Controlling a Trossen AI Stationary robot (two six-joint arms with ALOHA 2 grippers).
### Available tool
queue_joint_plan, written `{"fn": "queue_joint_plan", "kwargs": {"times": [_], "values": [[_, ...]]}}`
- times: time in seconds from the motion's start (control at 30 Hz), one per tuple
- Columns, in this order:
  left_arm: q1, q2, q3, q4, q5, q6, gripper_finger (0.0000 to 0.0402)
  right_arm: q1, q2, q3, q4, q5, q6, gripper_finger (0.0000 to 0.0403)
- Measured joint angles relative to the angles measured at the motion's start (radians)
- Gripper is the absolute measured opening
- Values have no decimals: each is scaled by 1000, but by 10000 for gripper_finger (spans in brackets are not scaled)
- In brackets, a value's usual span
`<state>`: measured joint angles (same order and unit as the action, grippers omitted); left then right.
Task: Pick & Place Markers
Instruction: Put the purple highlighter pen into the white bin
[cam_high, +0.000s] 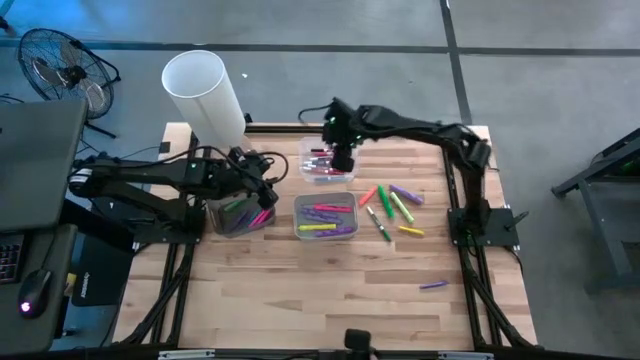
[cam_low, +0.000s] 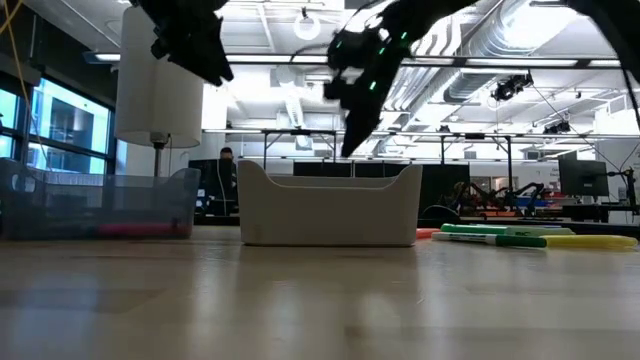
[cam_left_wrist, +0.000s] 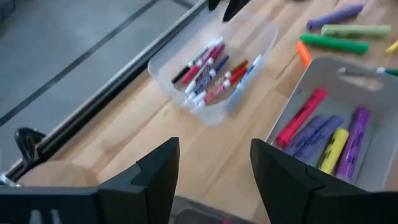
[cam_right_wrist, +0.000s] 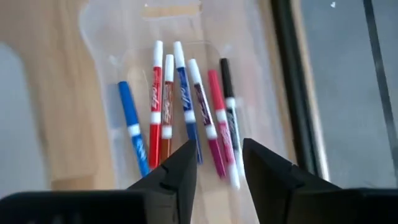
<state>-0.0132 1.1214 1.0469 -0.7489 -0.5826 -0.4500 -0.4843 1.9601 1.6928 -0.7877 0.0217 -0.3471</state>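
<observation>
**Loose highlighters wait to the right as the right arm hangs over the far tray**

Green, yellow, purple and orange markers (cam_high: 392, 207) lie scattered on the bare worktop (cam_high: 330, 300) right of centre, most with their long axes slanting between near and far, and one purple stray (cam_high: 433, 285) sits well apart toward the near right corner. More markers already fill the grey bin (cam_high: 325, 217) at centre, while thin white-bodied pens (cam_right_wrist: 186, 106) rest side by side in the clear tray (cam_high: 323, 163) on the far side. Directly above that tray hangs the right gripper (cam_high: 342, 160), its jaws parted and holding nothing, the pens' long axes running roughly in line with its fingers (cam_right_wrist: 171, 177). The loose pile lies just to its right and nearer, so the right arm looks the closer one for the next pick; a turn of the wrist would likely be needed to cross a slanted marker's axis. The left gripper (cam_high: 262, 180) waits with jaws apart and empty over the dark container (cam_high: 238, 216) at left.
</observation>
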Motion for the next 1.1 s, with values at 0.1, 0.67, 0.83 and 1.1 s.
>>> {"fn": "queue_joint_plan", "kwargs": {"times": [0.1,0.67,0.83,1.1], "values": [[0,17,3,13,-2,0,194,-24,-93,-7,-83,-41,39,120],[0,17,1,6,-12,0,194,-46,-681,-748,-228,120,405,121],[0,17,1,8,-12,19,194,-24,-696,-906,-160,78,426,121],[0,17,1,26,-12,26,194,-3,-679,-962,-74,57,468,121]]}}
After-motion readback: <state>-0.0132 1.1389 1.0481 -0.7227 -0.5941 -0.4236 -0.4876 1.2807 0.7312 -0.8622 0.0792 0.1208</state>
